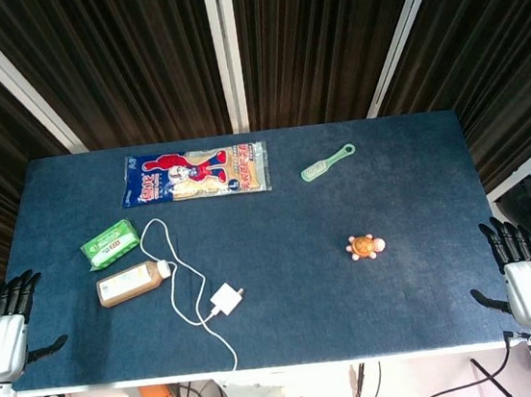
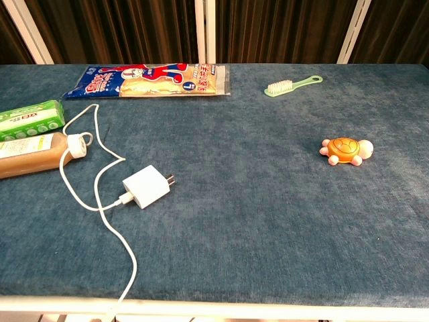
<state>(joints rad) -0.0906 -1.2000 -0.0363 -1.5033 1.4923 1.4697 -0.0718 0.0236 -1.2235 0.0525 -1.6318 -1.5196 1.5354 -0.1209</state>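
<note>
My left hand [image 1: 5,327] hangs off the table's left edge, fingers spread and holding nothing; the brown bottle [image 1: 132,282] is the closest thing to it. My right hand [image 1: 525,273] sits off the right edge, fingers apart and empty, nearest the orange toy turtle [image 1: 364,246]. Neither hand shows in the chest view. On the blue table [image 1: 300,320] lie a white charger [image 2: 145,186] with its cable [image 2: 100,208], a green packet [image 1: 109,243], a printed bag of latex gloves and a green brush [image 1: 327,163].
The cable loops around the bottle's cap [image 2: 78,143] and runs off the front edge. Dark slatted panels with white strips [image 1: 228,48] stand behind the table. Cables and gear lie on the floor below the front edge.
</note>
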